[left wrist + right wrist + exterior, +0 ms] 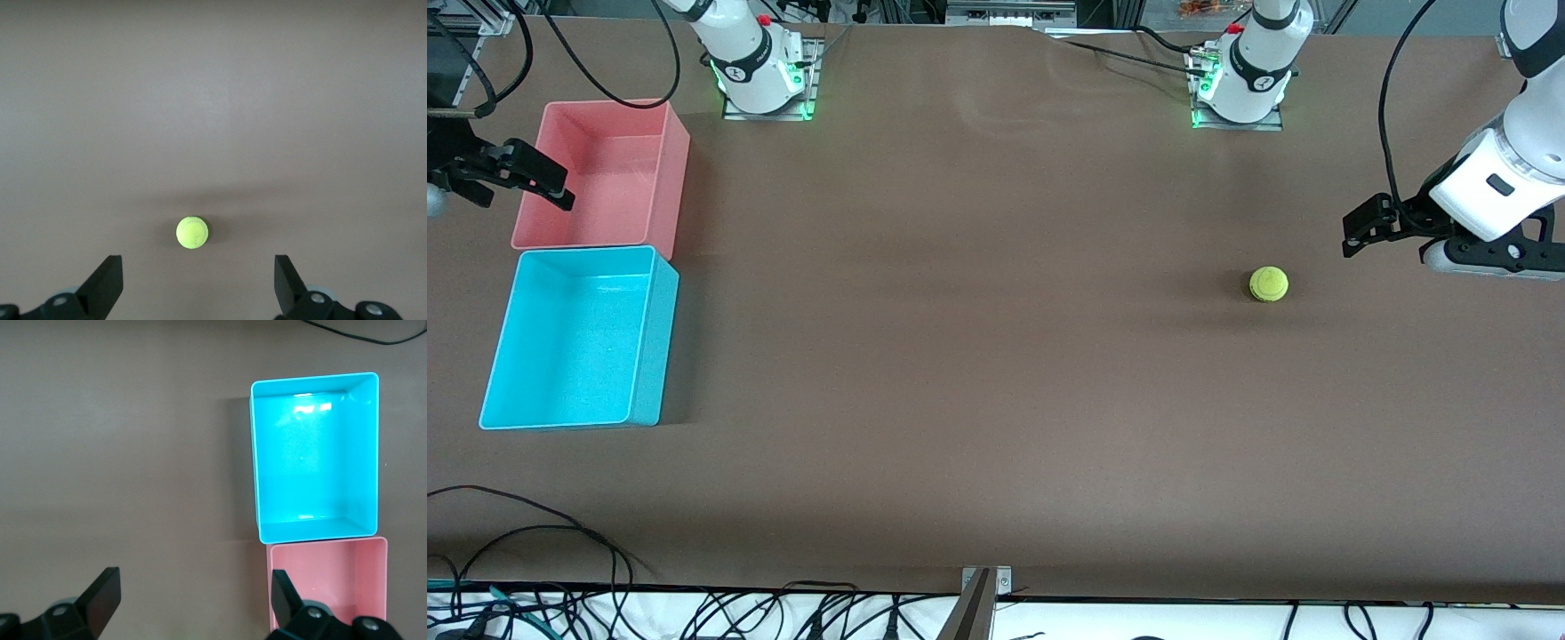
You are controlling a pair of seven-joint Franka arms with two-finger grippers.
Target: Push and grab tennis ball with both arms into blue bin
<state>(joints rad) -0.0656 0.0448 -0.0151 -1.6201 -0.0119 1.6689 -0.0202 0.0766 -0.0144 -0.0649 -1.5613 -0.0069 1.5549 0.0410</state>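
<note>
Cables (534,569) lie along the lower edge of the front view, at the table (960,400) rim. Only this view shows both arms: the left end effector (1356,233) hangs at middle right, the right end effector (538,182) at upper left over the pink bin (676,169). Both are wide open and empty. The tennis ball (1268,284) rests on the table near the left one. The blue bin (654,338) stands beside the pink bin.

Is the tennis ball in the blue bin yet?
No: the tennis ball lies on the bare table toward the left arm's end, and the blue bin at the right arm's end holds nothing.
</note>
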